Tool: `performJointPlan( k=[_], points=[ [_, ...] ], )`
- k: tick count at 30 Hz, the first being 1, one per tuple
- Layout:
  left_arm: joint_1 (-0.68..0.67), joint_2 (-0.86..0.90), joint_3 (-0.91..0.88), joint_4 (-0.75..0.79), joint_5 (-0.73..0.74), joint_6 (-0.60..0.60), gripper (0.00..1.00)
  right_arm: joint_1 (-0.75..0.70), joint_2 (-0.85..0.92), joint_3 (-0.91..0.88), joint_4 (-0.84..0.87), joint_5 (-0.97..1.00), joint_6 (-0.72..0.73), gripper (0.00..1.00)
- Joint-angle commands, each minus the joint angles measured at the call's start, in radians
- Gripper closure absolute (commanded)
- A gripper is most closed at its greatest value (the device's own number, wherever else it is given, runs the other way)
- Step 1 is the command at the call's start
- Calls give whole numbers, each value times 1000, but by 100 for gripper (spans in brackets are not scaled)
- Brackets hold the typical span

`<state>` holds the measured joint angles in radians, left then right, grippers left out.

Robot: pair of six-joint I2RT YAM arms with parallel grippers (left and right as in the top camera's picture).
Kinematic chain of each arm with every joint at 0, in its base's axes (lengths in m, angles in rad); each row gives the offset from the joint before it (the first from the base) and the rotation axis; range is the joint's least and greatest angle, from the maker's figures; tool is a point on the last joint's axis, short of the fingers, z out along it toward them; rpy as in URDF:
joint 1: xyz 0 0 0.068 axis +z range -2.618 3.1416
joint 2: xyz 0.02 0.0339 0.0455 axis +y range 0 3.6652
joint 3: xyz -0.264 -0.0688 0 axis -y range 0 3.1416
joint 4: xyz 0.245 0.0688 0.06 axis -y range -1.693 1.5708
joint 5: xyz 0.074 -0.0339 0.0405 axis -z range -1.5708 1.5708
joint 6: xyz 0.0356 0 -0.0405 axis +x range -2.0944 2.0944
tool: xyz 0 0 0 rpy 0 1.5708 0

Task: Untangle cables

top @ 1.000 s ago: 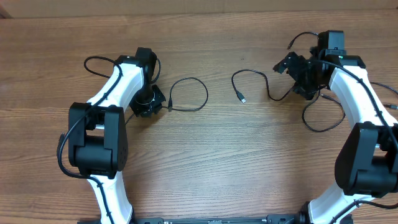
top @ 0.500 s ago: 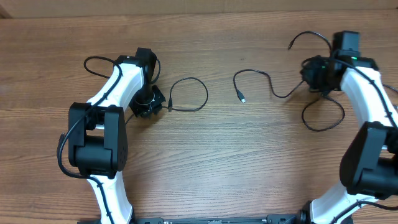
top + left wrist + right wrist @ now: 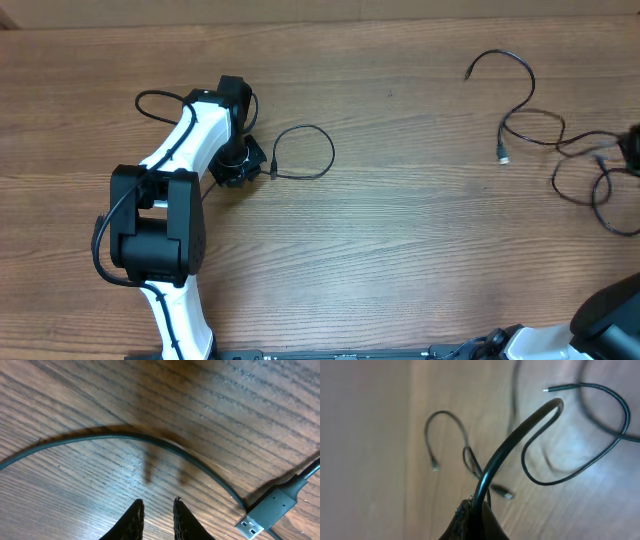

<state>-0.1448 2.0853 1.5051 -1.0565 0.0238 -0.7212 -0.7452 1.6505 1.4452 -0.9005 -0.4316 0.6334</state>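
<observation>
Across the brown wood-grain table (image 3: 400, 250), as seen from above, the thin black flexible cables lie in two groups well apart. Left group: a single thin black looped cable (image 3: 333, 152), its flat grey-metal USB plug (image 3: 260, 516) resting just beside the left gripper (image 3: 156, 512). That gripper's dark ribbed fingertips (image 3: 134, 519) stand a narrow gap apart over bare wood and clamp nothing, while the cord curves around ahead of them without touching. Right group: a loose tangle of thin black cords (image 3: 560, 143) near the table's right edge, its loops crossing one another and one small plug (image 3: 502, 157) pointing toward the middle. The right gripper (image 3: 472, 510), almost wholly outside the overhead view, has its jaws pressed together on one black cable strand (image 3: 520, 440), which arches stiffly up from the pinch. Beneath it, blurred, lie further loops and small connectors. Likely hazards: because the pinched strand appears to cross its neighbours, a pull could drag the whole tangle along or draw a crossing tight instead of freeing it. A connector could also catch inside a loop. Cords lying this close to the edge could slide off the table. The thin strand could slip out of the pinch. On the left, closing from this position would probably meet only wood.
</observation>
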Motion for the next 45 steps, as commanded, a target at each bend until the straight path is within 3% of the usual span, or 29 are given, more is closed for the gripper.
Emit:
performJointPlan(
  k=[1,2,3,4,11,12,13,17,18,20,22,24,26,27,29,32,45],
  points=[
    [-8,8,3,8,4,26,79,-16,-5,-22,-2,-11,-25,55],
    [-8,8,3,11,4,26,79,-15,-5,-25,0,-11,-30,23],
    [-9,8,3,11,4,26,79,-15,-4,-26,1,-5,-39,9],
    [-9,8,3,10,4,26,79,-11,-4,-26,0,9,-39,2],
    [-14,8,3,10,3,26,78,8,-4,-26,21,72,-40,0],
    [-13,8,3,10,3,26,78,10,-4,-26,31,71,-40,2],
    [-13,8,3,11,3,26,77,14,-4,-26,47,48,-55,12],
    [-16,9,3,17,3,26,77,55,-4,-26,186,-257,-327,27],
    [-16,9,3,19,4,26,77,67,-4,-26,211,-295,-340,36],
    [-16,9,3,22,4,26,77,101,-3,-26,241,-294,-338,72],
    [-18,9,3,20,4,26,76,138,0,-26,243,-241,-320,91],
    [-20,9,3,18,4,26,77,175,7,-26,234,-196,-322,92],
    [-22,9,3,13,3,40,88,237,19,-26,214,-191,-328,92],
    [-22,9,3,13,10,72,95,266,23,-26,207,-192,-328,91],
    [-21,9,3,20,84,204,96,328,32,-26,207,-198,-328,89],
    [-19,9,3,40,220,337,96,431,53,-26,207,-198,-328,74],
    [-51,20,3,148,201,134,95,845,224,-26,240,-175,-247,71]
  ],
)
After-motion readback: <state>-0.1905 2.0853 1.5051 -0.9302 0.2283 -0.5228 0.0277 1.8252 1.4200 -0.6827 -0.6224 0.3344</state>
